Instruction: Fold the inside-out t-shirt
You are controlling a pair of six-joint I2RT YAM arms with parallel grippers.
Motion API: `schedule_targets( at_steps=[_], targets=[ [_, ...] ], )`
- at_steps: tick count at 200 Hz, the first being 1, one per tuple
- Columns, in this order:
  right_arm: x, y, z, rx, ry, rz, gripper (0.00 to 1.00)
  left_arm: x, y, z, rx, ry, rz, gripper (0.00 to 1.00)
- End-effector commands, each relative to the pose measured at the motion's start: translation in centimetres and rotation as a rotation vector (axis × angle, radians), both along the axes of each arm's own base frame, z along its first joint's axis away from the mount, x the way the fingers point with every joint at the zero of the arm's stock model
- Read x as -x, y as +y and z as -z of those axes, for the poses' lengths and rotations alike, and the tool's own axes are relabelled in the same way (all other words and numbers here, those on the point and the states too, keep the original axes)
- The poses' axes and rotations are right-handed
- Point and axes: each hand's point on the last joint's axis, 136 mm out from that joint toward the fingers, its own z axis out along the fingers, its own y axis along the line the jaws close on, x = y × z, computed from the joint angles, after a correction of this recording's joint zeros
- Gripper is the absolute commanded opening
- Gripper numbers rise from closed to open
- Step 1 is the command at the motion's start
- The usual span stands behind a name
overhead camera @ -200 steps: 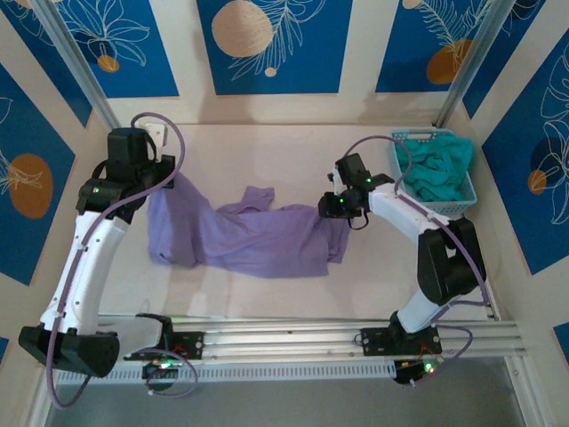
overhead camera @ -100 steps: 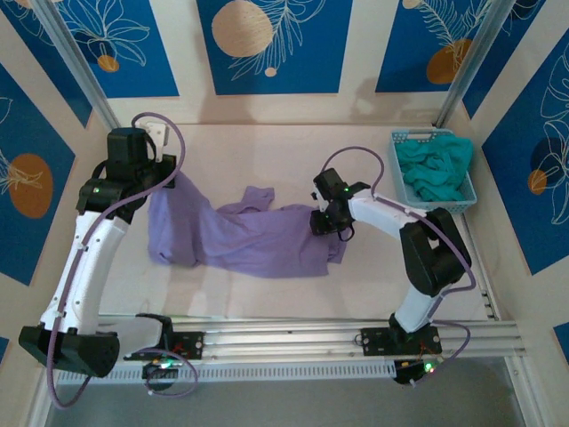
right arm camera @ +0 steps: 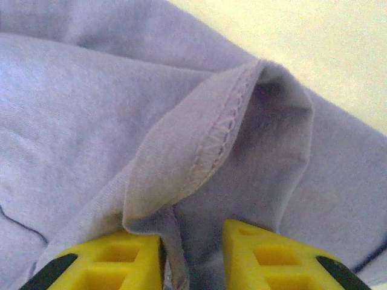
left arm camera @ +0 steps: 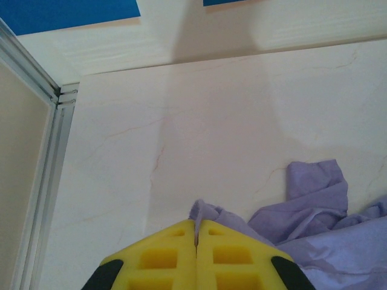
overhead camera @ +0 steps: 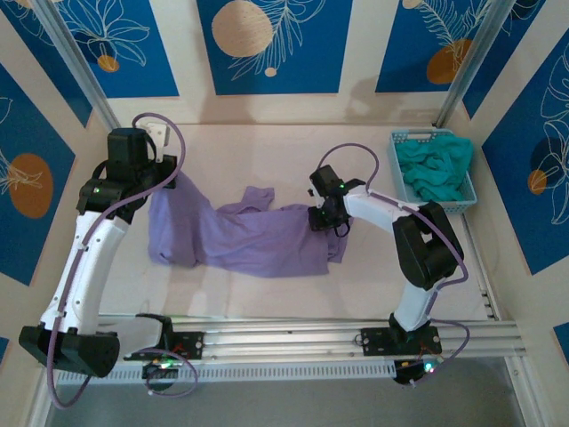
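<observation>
The folding has barely started. The inside-out t-shirt lies as a crumpled lavender band across the middle of the table, running from left of centre to just right of centre in the overhead frame. One flap pokes toward the top, and no crease or squared edge shows.

The left gripper has its jaws pressed together at the shirt's upper-left corner. The cloth rises to it, so it is probably pinching that corner (the wrist view shows fabric emerging right at the fingertips, but the contact itself is hidden).

The right gripper sits low on the shirt's right end, jaws apart. A raised ridge of stitched hem stands between them, not yet clamped.

Left to do: spread the shirt flat, then make every fold. The teal garment sits in its basket at upper right, well apart.
</observation>
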Motion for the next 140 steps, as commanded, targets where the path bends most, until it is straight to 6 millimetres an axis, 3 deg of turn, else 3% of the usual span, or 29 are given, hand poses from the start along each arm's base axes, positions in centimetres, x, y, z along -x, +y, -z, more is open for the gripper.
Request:
schedule_targets(
  at_steps=[1,35,58,97,140],
  targets=[
    [-0.7,0.6,-0.2,0.004,-0.021,-0.022,0.28,0.1,0.2,-0.4,0.026,-0.023,-0.006,0.0],
    [-1.0,0.7,-0.4,0.0,-0.038,-0.023,0.11,0.1,0.2,-0.4,0.028,-0.021,-0.005,0.0],
    [-1.1,0.3,-2.4,-0.016,-0.097,-0.013,0.02,0.0,0.3,-0.3,0.029,-0.019,-0.008,0.0],
    [0.7,-0.4,-10.8,-0.285,-0.223,-0.017,0.0,0.4,0.7,-1.4,0.053,-0.051,-0.035,0.0],
    [3.8,-2.4,-21.3,-0.641,-0.386,-0.023,0.0,2.5,2.2,-4.9,0.146,-0.182,-0.097,0.0]
  ],
)
